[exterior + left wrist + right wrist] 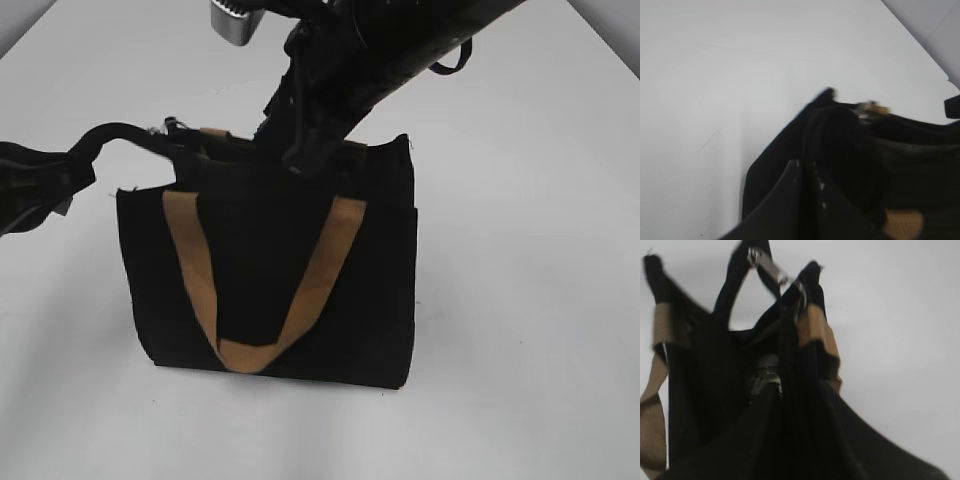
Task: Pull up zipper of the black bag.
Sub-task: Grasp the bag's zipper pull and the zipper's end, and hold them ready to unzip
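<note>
The black bag (300,280) stands upright on the white table, with its tan handle (330,260) hanging down its front. My left gripper (185,150) is shut to the left of the bag, on a black strap that runs to the bag's top left corner. My right gripper (300,160) reaches down onto the middle of the top edge. In the right wrist view its jaws (777,390) are partly open at the black fabric, beside a small silvery piece (765,374) that looks like the pull tab. The view is blurred.
The white table (520,300) surrounds the bag on all sides. The right arm crosses above the bag from the upper right, with a silvery part (232,22) at the top edge. The second tan handle (820,335) hangs on the bag's far side.
</note>
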`<state>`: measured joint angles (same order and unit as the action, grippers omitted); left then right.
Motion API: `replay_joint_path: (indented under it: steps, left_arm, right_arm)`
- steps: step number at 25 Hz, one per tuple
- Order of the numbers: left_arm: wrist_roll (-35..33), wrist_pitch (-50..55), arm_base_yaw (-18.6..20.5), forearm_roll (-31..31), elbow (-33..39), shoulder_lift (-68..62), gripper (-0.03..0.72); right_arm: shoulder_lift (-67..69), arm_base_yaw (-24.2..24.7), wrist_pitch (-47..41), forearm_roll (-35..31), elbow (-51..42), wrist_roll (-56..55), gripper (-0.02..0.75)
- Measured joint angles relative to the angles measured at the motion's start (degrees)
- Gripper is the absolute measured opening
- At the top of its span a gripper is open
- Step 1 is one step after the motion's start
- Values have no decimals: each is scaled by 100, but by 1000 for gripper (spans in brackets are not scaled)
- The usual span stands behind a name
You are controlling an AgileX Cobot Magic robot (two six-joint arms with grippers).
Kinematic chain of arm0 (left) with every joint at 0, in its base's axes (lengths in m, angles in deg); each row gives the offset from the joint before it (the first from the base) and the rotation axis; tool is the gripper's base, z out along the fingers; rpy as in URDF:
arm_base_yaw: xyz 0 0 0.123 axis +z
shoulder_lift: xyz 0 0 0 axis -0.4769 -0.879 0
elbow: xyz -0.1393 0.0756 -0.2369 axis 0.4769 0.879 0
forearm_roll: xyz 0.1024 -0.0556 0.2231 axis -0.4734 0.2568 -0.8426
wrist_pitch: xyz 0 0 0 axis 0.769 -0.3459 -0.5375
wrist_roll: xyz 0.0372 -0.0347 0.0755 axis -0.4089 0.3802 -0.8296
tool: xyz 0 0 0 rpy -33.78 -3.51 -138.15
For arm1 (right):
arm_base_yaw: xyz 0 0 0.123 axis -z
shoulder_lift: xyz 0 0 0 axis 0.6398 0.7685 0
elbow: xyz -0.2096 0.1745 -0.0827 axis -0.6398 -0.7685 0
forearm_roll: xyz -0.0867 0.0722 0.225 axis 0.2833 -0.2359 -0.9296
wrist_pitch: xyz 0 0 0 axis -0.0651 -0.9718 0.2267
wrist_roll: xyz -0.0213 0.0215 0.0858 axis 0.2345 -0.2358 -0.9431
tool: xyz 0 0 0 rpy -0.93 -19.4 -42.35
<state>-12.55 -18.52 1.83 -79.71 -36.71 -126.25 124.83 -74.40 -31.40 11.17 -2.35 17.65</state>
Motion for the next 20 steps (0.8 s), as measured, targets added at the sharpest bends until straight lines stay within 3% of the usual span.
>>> replay_joint_path:
  steps: [2,5,12,20]
  left_arm:
    - [0,-37,0,5,0,76,5]
    - [0,-73,0,-108,0,219,5]
    - [0,364,0,-894,0,997,4]
    - [0,665,0,-982,0,1124,4]
  right_arm:
    - [0,-9,6,79,0,17,320]
    - [0,-32,29,84,0,31,367]
    - [0,-134,554,58,0,344,328]
    - [0,-526,1121,35,75,728,262]
